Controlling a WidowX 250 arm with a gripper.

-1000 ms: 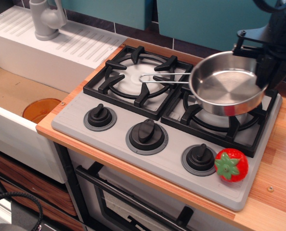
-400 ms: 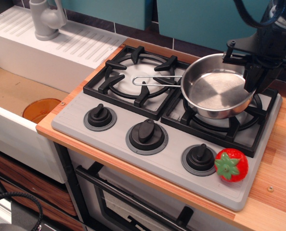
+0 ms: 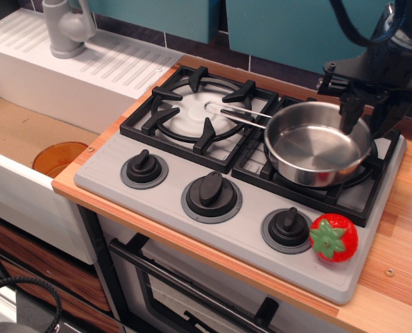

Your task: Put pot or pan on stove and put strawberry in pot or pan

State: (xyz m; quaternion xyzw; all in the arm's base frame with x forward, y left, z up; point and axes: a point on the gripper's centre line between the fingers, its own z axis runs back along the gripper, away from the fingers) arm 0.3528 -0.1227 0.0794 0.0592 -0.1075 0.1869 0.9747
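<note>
A: Which step is in hand?

B: The first one, and by the look of it nearly finished. The small round shiny stainless-steel pan (image 3: 315, 147) sits on the black grate of the right burner of the grey two-burner toy stove (image 3: 223, 180), with its thin wire loop handle (image 3: 235, 114) reaching away from the jaws, over the left burner. I judge it to be resting on the grate, though a slight lift cannot be ruled out.

A: And the black gripper (image 3: 356, 114)?

B: At the pan's far right rim. One dark finger (image 3: 348, 114) hangs inside the rim and another seems to stand outside it, so the jaws look set astride the pan's wall. They have begun to part.

A: Where is the fruit?

B: The red plastic toy strawberry with the green leafy cap (image 3: 334, 237) lies well in front of the jaws, on the stove's front right corner, just beside the rightmost black knob (image 3: 287, 227) and close to the wooden counter (image 3: 400, 257).

A: What does the next move call for?

B: Letting go of the rim, rising clear without dragging the pan, then coming forward and down over the strawberry. It is rounded and near the edge, so a centred grip matters.
</note>
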